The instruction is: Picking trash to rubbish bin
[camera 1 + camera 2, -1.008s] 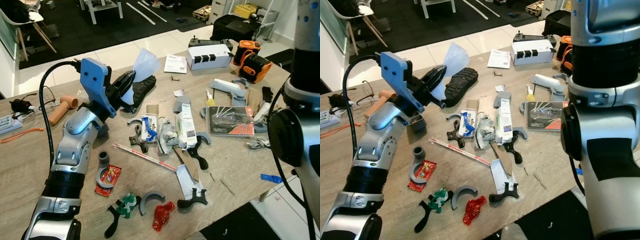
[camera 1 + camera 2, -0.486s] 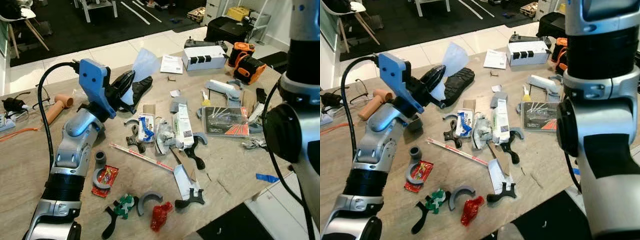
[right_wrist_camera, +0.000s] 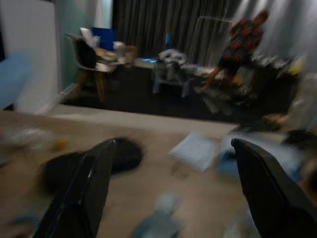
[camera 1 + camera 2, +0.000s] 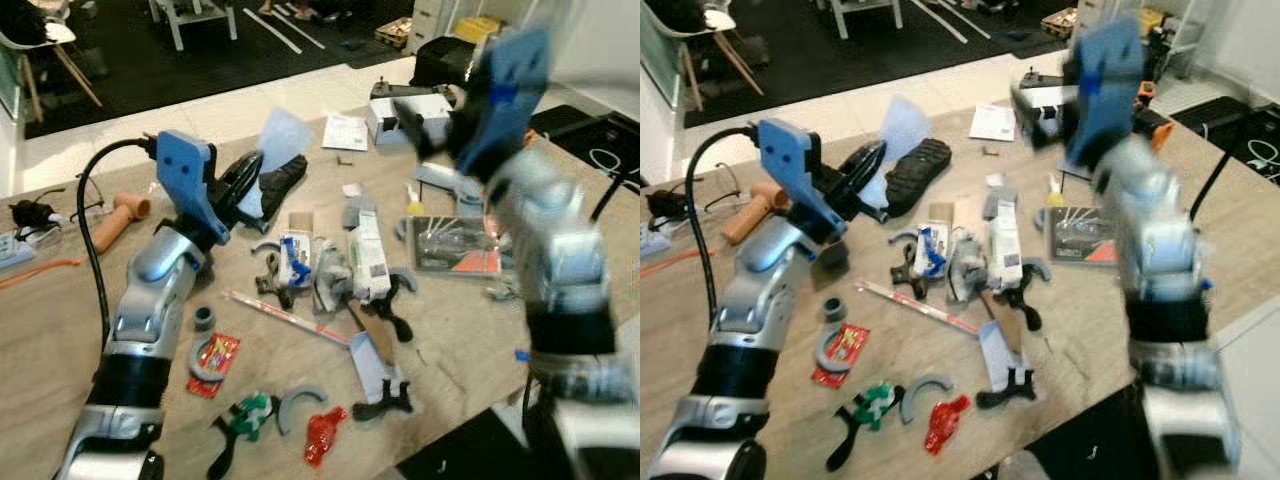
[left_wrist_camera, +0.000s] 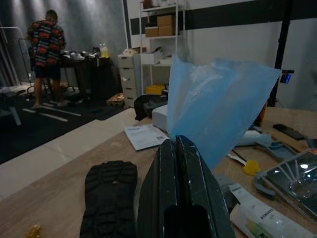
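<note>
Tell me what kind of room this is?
Likely a workshop or lab. A wooden table is strewn with printed grey parts and wrappers, storage shelves with boxes line the back wall, and a person works at a bench.

The tabletop (image 4: pixel 60 330) is pale wood grain. A translucent light-blue plastic scrap (image 5: pixel 213 111) sits clamped between the black fingers of the left pincer (image 5: pixel 179 148), whose wrist carries a bright blue mount (image 4: pixel 185 180) on a silver arm. The right pincer (image 3: pixel 163 188) has black fingers spread apart. A black treaded shoe sole (image 4: pixel 275 180), a red wrapper (image 4: pixel 322 437), a green piece (image 4: pixel 250 410) and a person's (image 5: pixel 47 54) red patterned shirt stand out.
</note>
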Controlling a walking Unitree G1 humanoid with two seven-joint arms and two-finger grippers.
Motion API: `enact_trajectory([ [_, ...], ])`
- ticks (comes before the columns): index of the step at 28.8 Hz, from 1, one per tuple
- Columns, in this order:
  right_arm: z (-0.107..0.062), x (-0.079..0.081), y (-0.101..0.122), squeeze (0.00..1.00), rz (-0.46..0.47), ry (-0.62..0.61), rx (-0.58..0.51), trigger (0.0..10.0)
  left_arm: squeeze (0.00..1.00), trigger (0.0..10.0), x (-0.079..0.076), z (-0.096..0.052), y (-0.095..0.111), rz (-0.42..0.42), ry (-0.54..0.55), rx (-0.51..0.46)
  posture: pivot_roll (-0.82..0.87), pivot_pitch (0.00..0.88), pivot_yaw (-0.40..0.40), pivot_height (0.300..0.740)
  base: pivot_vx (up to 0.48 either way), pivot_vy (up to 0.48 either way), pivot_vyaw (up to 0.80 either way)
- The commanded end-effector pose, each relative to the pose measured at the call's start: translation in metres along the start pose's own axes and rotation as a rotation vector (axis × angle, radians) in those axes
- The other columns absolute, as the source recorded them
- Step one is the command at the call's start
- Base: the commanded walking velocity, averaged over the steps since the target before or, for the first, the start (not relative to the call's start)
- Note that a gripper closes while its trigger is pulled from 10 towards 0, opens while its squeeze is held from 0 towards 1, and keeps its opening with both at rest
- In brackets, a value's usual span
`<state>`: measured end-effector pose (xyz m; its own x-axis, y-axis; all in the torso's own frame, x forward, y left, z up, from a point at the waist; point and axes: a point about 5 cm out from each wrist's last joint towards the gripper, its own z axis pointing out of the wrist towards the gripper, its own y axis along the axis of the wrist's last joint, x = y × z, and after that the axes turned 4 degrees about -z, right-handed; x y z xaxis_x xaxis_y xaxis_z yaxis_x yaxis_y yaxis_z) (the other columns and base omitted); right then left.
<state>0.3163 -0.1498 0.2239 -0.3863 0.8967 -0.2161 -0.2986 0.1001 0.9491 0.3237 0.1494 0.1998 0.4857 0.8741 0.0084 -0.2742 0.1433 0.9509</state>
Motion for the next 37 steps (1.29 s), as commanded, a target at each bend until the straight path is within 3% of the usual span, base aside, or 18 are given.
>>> enact_trajectory([
  [1,0.001,0.009,0.011,0.00,0.013,0.030,-0.067,10.0,0.00,10.0,-0.001,-0.001,-0.006,-0.028,0.018,0.015,-0.09,0.000,0.032,0.740,0.000,0.000,0.00],
  [9,0.009,0.015,0.001,0.00,0.062,0.072,-0.092,10.0,0.00,10.0,-0.008,0.004,-0.020,-0.086,0.072,0.039,-0.08,0.000,0.010,0.740,-0.043,0.000,0.00],
  [15,0.000,0.032,-0.021,0.00,0.088,0.106,-0.032,10.0,0.00,10.0,-0.014,0.003,-0.031,-0.098,0.068,0.066,-0.07,0.000,0.013,0.740,-0.382,0.000,0.00],
  [37,-0.002,0.024,-0.040,0.00,0.109,0.084,0.017,10.0,0.00,10.0,-0.029,0.009,-0.039,-0.105,0.008,0.082,-0.08,0.000,0.017,0.740,-0.412,0.000,0.00],
])
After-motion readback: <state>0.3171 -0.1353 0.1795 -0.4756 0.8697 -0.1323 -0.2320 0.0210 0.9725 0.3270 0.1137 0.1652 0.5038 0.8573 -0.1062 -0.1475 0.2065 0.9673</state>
